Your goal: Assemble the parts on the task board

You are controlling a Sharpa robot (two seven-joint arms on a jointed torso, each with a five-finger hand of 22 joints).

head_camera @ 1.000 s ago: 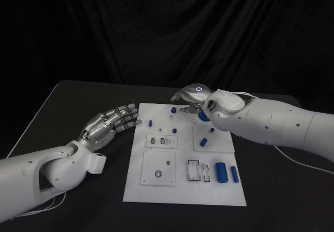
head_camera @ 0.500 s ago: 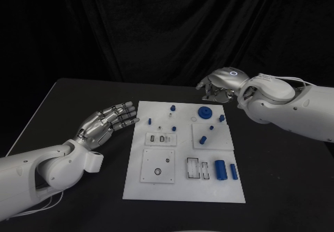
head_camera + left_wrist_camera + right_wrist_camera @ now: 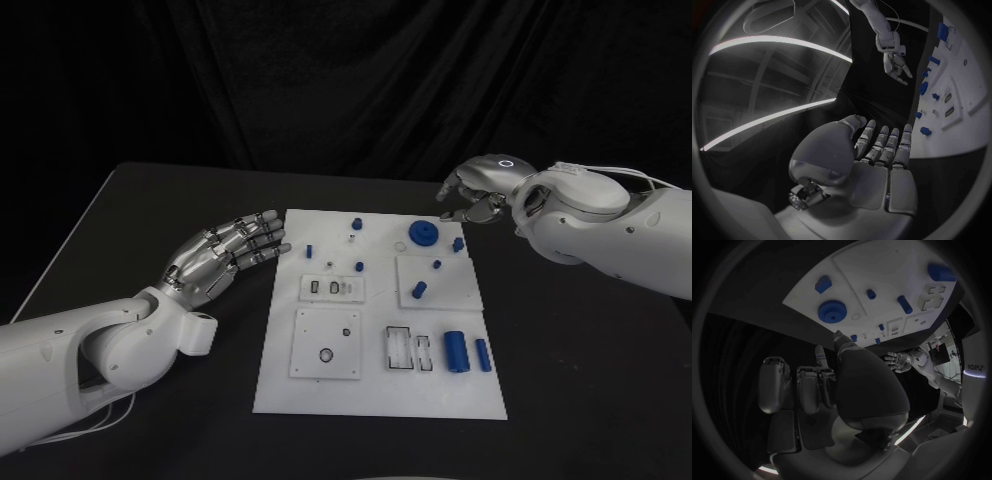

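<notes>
As the right hand (image 3: 473, 192) hovers empty, fingers curled, beside the task board (image 3: 378, 395), the left hand (image 3: 228, 252), fingers spread, stays idle by its edge.

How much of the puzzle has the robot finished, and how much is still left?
Done, it seems: a blue gear sits at the far end of the task board, and small blue pegs stand nearby. In hand: nothing; the right hand hovers beyond the board's far corner, and the left hand rests open beside it. Left: two blue cylinders lie loose by empty slots.
</notes>
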